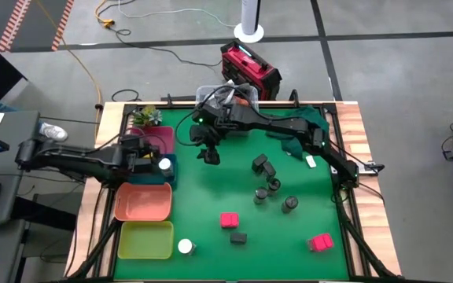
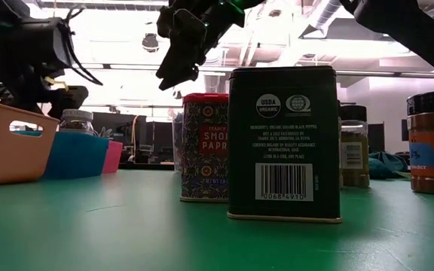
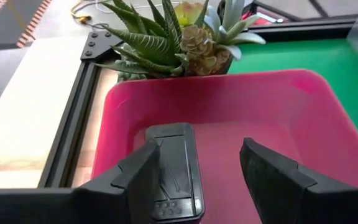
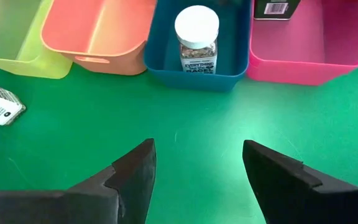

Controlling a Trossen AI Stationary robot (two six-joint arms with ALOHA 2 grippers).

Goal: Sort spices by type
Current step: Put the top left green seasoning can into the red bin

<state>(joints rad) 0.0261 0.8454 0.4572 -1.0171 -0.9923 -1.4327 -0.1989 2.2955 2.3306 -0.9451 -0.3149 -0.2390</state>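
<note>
My left gripper [image 3: 197, 180] is open over the pink tray [image 3: 328, 112] at the table's left side [image 1: 144, 153]. A black rectangular box [image 3: 176, 168] lies in that tray between its fingers, close beside one finger. My right gripper [image 4: 197, 168] is open above bare green table [image 1: 208, 151], facing the trays. A white-topped jar [image 4: 197, 38] stands in the blue tray [image 4: 166, 59]. Dark grey jars [image 1: 270, 181], pink-red boxes [image 1: 229, 220] [image 1: 320, 242], a black box [image 1: 238, 237] and a white-topped jar [image 1: 185, 246] rest on the table. My left gripper stands with its fingers on either side of the black box in the pink tray. The box's long side [image 3: 160, 174] lies right against one finger [image 3: 135, 183]; whether they touch I cannot tell. The other finger is clear of it.
An orange tray [image 1: 142, 201] and a yellow-green tray [image 1: 145, 239] sit nearer along the left edge. A potted succulent [image 3: 179, 37] stands beyond the pink tray. A clear bin [image 1: 219, 96] and a teal cloth [image 1: 314, 118] lie at the far edge. Open green table spreads mid-left.
</note>
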